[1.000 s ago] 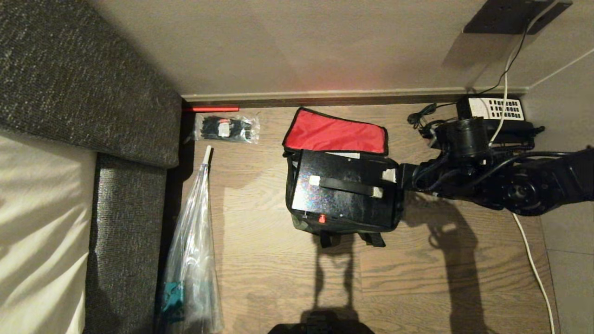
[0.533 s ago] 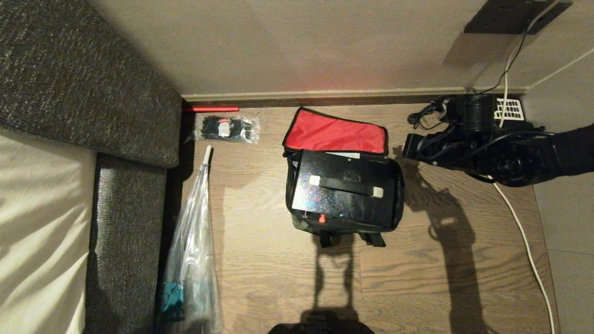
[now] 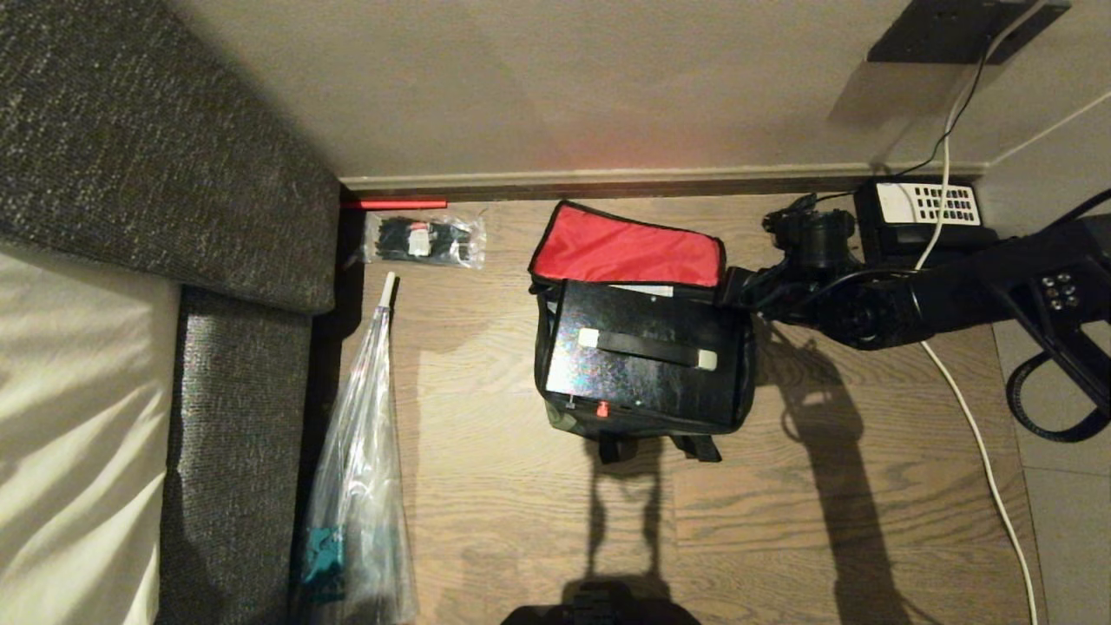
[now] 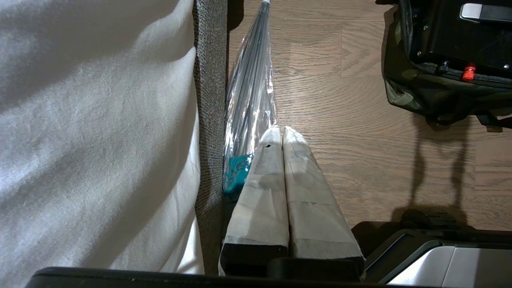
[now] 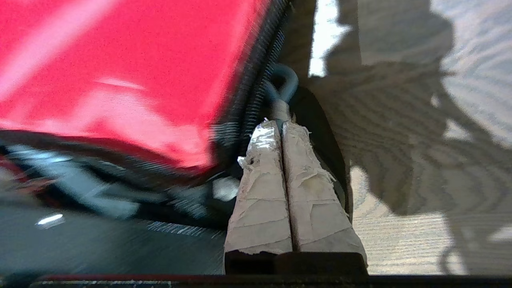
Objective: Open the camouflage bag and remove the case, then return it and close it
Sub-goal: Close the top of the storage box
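Dim warm light, long floor shadows, right wrist view motion-blurred

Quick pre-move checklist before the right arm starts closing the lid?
1. Case seated inside the camouflage bag: ok.
2. Lid folded fully back, red lining up: ok.
3. Right claw at the lid's corner beside the zip track, fingers together: ok.
4. Zip pull loop just past the fingertips; whether it is pinched: cannot tell.
5. Left claw shut, parked over the floor beside the clear folded umbrella, away from the camouflage bag: ok.
6. White cable runs under the right arm, snag risk: cannot tell.
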### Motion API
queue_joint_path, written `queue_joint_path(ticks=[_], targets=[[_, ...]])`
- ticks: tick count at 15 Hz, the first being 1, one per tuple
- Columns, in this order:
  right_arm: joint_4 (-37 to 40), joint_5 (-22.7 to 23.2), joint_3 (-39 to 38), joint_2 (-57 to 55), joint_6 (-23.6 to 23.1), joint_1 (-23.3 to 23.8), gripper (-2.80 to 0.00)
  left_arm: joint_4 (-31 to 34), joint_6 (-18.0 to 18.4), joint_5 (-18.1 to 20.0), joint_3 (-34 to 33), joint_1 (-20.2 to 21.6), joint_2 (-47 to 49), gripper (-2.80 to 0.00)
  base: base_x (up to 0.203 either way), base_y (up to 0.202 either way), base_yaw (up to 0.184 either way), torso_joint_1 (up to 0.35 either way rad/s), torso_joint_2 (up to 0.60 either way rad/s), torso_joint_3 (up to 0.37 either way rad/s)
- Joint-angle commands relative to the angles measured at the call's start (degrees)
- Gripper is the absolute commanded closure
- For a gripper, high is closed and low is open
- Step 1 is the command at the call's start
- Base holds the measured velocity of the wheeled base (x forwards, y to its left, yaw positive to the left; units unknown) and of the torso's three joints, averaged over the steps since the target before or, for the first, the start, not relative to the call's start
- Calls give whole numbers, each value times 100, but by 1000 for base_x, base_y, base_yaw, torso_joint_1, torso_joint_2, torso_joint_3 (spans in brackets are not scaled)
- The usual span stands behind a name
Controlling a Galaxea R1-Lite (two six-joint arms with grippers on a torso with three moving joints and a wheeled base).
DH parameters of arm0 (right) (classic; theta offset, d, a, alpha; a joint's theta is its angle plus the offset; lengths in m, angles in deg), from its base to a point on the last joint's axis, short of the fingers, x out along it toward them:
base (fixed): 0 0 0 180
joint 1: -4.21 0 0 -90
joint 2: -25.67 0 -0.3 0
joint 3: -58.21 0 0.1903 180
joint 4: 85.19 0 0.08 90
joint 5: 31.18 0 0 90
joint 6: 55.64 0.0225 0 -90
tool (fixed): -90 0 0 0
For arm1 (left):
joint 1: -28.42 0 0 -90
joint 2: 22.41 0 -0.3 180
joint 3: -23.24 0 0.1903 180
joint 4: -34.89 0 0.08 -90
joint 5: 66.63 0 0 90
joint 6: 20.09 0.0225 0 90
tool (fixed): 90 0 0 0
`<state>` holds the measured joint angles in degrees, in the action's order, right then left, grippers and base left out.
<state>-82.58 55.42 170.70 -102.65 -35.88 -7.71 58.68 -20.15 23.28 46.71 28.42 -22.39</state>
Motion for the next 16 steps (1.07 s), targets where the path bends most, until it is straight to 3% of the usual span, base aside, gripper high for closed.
queue_joint_path(ticks=[1, 4, 6, 9, 16], targets=[[33, -18, 53, -316, 26, -14, 0, 2, -3, 0, -1, 0, -29, 0, 0, 0, 0, 0, 0, 0], [379, -2, -334, -150, 295, -172, 0, 2, -3, 0, -1, 0, -29, 0, 0, 0, 0, 0, 0, 0], [846, 15, -556, 81, 809, -376, 0, 2, -3, 0, -1, 0, -29, 0, 0, 0, 0, 0, 0, 0], [1131, -28, -1411, 514, 977, -777, 0, 2, -3, 0, -1, 0, -29, 0, 0, 0, 0, 0, 0, 0], [2224, -931, -2571, 1581, 2413, -2587, 0, 2, -3, 0, -1, 0, -20, 0, 0, 0, 0, 0, 0, 0]])
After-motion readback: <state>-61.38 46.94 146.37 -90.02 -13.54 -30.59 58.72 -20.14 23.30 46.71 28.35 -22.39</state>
